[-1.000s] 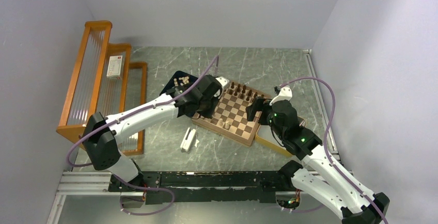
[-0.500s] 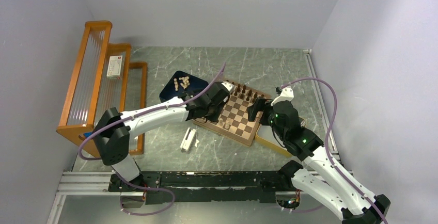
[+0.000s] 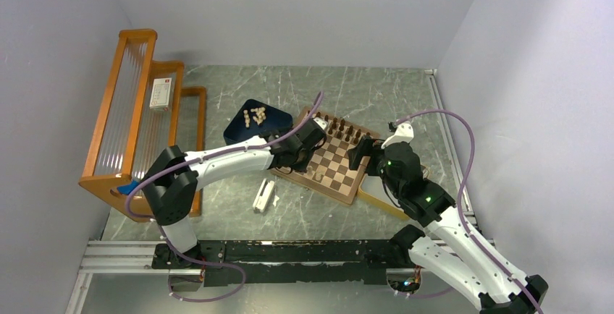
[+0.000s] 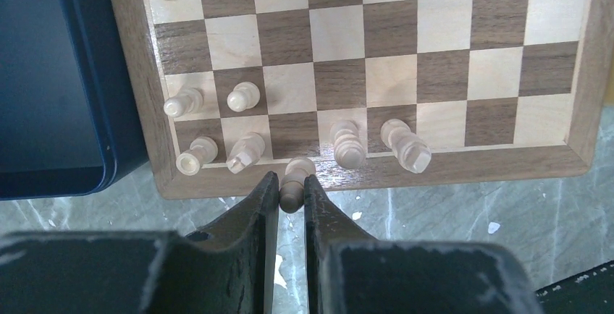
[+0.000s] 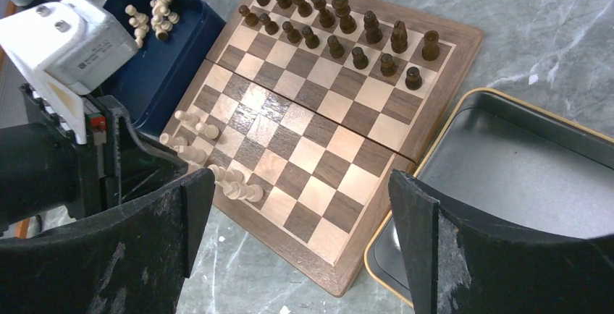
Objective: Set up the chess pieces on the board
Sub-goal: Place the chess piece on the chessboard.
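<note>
Grey marbled tabletop between pale walls carries the square wooden chessboard (image 3: 329, 160) with its light and dark checks and brown rim. Beside its left corner is a dark blue tray (image 3: 239, 127), and by its right edge a yellow-rimmed tray (image 5: 507, 155).

Over the last second the left arm has swung away from the blue tray. It has come down over the near left part of the chessboard, clear of the loose heap of pale tan pieces (image 5: 148, 14) left in the tray. The left gripper (image 4: 291, 184) is now clenched on one small pale tan wooden piece (image 4: 294, 176). It holds the piece low over the rim, just short of the vacant back-row square between two pale neighbours. Six pale pieces (image 4: 242, 97) already stand there, four in the back row and two in the next. Whether the held piece's base touches the wood yet I cannot tell from the wrist view.

The right gripper (image 5: 302, 184) has barely shifted. It hangs above the chessboard's near right part with fingers spread wide, holding nothing. The dark brown pieces (image 5: 340, 28) fill both far rows.

So the dark side looks finished and the pale side is barely begun. This carry likely ends with the piece set upright in that gap, followed by many more trips to the tray.
</note>
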